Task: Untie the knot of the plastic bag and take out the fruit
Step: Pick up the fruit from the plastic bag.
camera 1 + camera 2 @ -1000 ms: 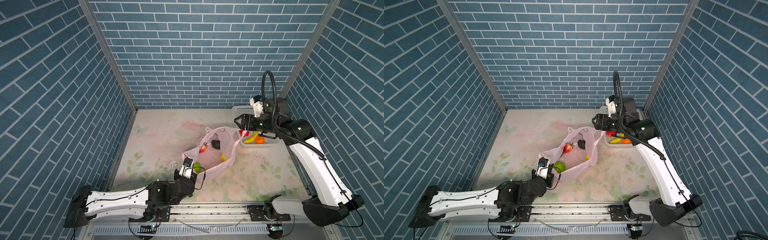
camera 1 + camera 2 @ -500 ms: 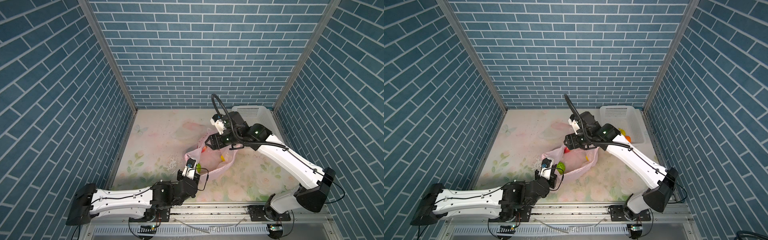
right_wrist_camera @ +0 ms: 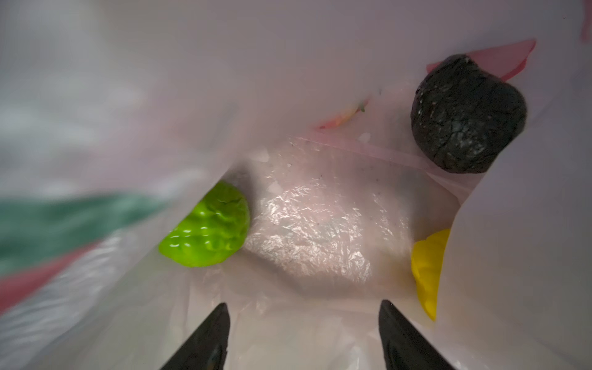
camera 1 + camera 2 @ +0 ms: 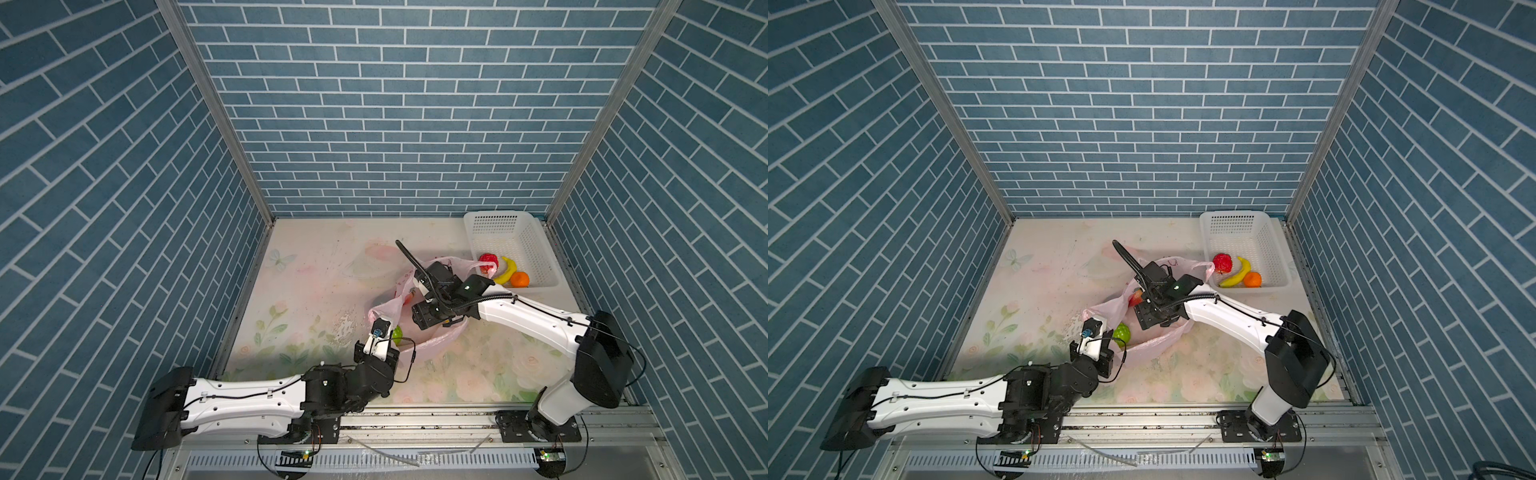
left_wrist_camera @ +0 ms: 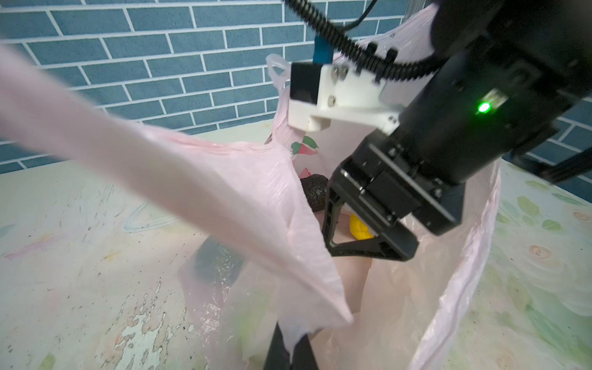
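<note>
The pink plastic bag (image 4: 436, 345) (image 4: 1154, 345) lies open mid-table. My left gripper (image 5: 290, 349) is shut on the bag's near rim and holds it up. Inside the bag's mouth my right gripper (image 3: 302, 306) (image 5: 368, 246) is open, with only film between its fingers. Fruit lies on the bag's floor around it: a green bumpy one (image 3: 208, 230) (image 4: 397, 334), a dark avocado (image 3: 467, 115) (image 5: 315, 193) and a yellow one (image 3: 427, 269). A red fruit (image 4: 1136, 297) shows through the far side. The knot is out of view.
A white perforated basket (image 4: 536, 249) (image 4: 1266, 249) stands at the back right with a strawberry (image 4: 488, 262), a banana (image 4: 505, 272) and an orange (image 4: 519, 279) in it. Brick-patterned walls close the table on three sides.
My right arm swung from over the basket to the bag and lowered its open gripper into the bag's mouth. The left gripper kept its hold on the rim.
</note>
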`<action>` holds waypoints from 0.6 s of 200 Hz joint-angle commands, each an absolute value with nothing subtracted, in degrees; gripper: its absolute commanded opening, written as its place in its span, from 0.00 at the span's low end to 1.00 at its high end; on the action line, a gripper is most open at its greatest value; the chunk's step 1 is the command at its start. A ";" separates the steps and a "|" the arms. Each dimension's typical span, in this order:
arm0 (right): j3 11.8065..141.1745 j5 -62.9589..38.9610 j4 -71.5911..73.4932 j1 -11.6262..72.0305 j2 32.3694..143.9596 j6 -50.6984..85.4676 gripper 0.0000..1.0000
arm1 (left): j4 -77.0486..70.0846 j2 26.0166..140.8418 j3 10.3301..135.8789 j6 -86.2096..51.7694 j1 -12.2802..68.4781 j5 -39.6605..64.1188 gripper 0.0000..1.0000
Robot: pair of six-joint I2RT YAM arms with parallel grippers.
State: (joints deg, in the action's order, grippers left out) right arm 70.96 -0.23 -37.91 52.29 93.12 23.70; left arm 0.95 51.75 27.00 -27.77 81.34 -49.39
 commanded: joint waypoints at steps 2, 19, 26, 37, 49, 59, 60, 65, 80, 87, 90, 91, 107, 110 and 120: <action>70.14 3.62 -41.21 51.32 96.22 24.26 0.76 | -0.47 51.84 25.69 -28.78 81.82 -49.36 0.00; 70.74 7.98 -45.01 50.46 97.37 25.68 0.79 | -1.33 52.24 25.31 -29.16 82.08 -49.10 0.00; 70.90 10.25 -46.49 50.11 97.40 26.03 0.80 | -1.70 52.50 25.19 -29.17 82.09 -48.84 0.00; 71.10 13.37 -48.87 49.30 97.43 26.90 0.82 | -2.12 53.33 25.31 -29.24 82.33 -48.32 0.00; 71.27 15.67 -51.34 47.95 97.77 27.61 0.86 | -2.98 54.73 25.57 -29.26 82.46 -47.41 0.00; 71.04 17.47 -52.97 46.87 98.01 28.14 0.87 | -3.54 56.19 25.95 -29.35 82.63 -46.74 0.00; 70.99 17.70 -53.07 46.77 98.09 28.22 0.87 | -3.66 56.31 25.98 -29.31 82.71 -46.66 0.00; 70.66 18.70 -53.61 46.32 98.09 28.53 0.88 | -3.88 57.07 26.14 -29.32 82.79 -46.38 0.00; 69.69 20.11 -54.14 44.89 97.95 29.30 0.89 | -4.37 59.20 26.71 -29.67 83.22 -46.06 0.00; 69.29 20.52 -54.01 44.52 97.66 29.57 0.89 | -4.47 59.91 26.81 -29.96 83.49 -46.14 0.00; 69.20 20.66 -53.97 44.46 97.54 29.62 0.89 | -4.60 60.20 26.81 -30.12 83.62 -46.12 0.00; 69.18 20.70 -53.97 44.38 97.55 29.67 0.89 | -4.63 60.25 26.85 -30.22 83.64 -46.22 0.00; 69.52 20.15 -53.58 44.38 96.90 29.95 0.89 | -5.49 60.77 26.58 -30.63 84.07 -46.62 0.00; 69.59 19.60 -53.42 44.51 96.65 30.01 0.89 | -5.67 60.76 26.54 -30.72 84.06 -46.66 0.00; 69.68 16.96 -52.32 44.65 95.43 30.12 0.89 | -6.10 60.88 26.44 -30.71 84.17 -46.76 0.00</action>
